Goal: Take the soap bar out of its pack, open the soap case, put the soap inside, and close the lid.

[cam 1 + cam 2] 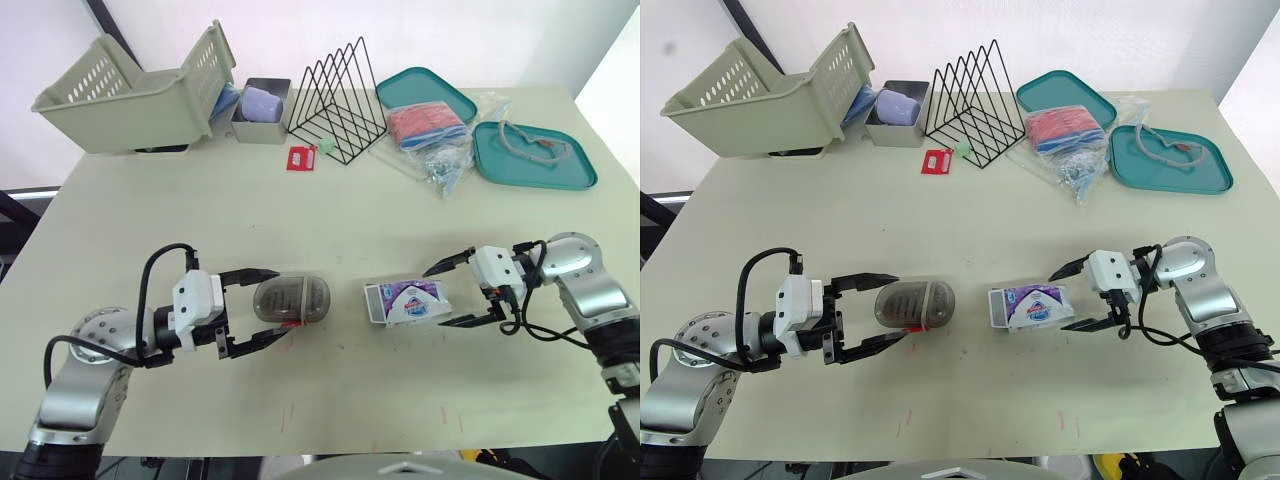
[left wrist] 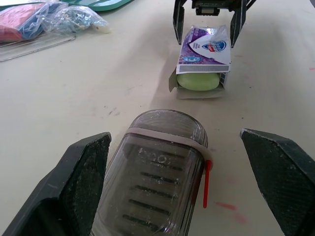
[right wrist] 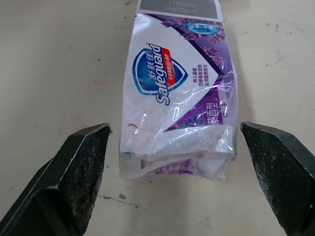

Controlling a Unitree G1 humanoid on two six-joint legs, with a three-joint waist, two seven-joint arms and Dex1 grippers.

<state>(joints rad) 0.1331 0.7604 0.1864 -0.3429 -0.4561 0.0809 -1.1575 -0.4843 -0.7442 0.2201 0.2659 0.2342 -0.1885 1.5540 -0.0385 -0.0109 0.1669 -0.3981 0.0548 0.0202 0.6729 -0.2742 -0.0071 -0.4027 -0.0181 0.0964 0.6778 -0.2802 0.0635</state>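
Black-fingered left gripper [image 1: 280,304] gapes around soap case [image 1: 295,298], right gripper [image 1: 436,296] around soap pack [image 1: 406,301].

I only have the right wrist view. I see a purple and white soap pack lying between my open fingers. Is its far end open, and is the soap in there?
Observer: Yes. The far end of the purple and white soap pack is open, and the pale green soap bar sits just inside it.
Operator: Okay, and where's the case?
Observer: The smoky translucent oval soap case lies closed on the table, opposite that open end. The open left hand straddles it.
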